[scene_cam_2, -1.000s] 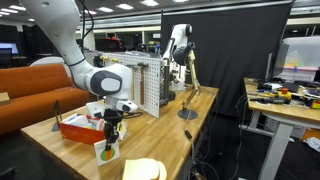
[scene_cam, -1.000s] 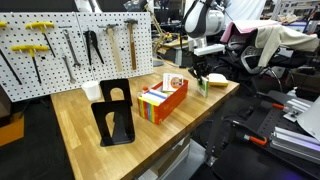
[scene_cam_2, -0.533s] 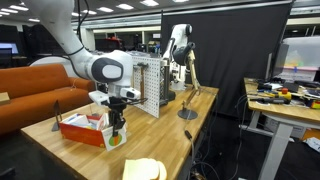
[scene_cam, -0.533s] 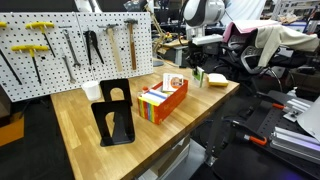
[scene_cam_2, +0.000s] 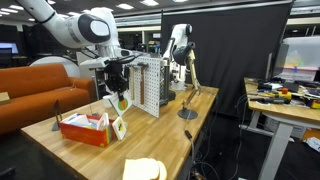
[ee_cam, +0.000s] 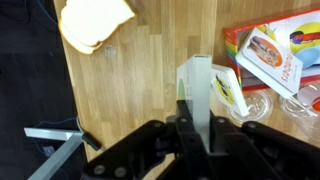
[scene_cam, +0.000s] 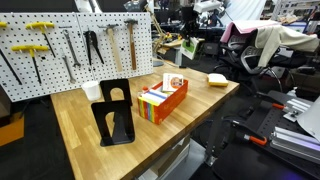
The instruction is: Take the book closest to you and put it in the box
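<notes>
My gripper (scene_cam_2: pixel 118 84) is shut on the small green book (scene_cam_2: pixel 121 102) and holds it upright, high above the table. In the wrist view the book's pale page edges (ee_cam: pixel 197 85) stand up between the jaws (ee_cam: pixel 193 126). In an exterior view the gripper (scene_cam: pixel 187 36) and the book (scene_cam: pixel 188 46) hang above the far end of the table. The orange-red box (scene_cam: pixel 165 101) with coloured spines lies below; it also shows in an exterior view (scene_cam_2: pixel 84 130) and at the right of the wrist view (ee_cam: pixel 288 40).
Some pale sliced bread (scene_cam: pixel 217 79) lies near the table's end (scene_cam_2: pixel 145 170) (ee_cam: pixel 94 22). A white-covered picture book (scene_cam_2: pixel 118 127) leans by the box (ee_cam: pixel 229 90). A black bookend (scene_cam: pixel 115 112) stands on the table, with a tool pegboard (scene_cam: pixel 60 45) behind it.
The gripper has risen from just above the table to well above it, carrying the green book up with it.
</notes>
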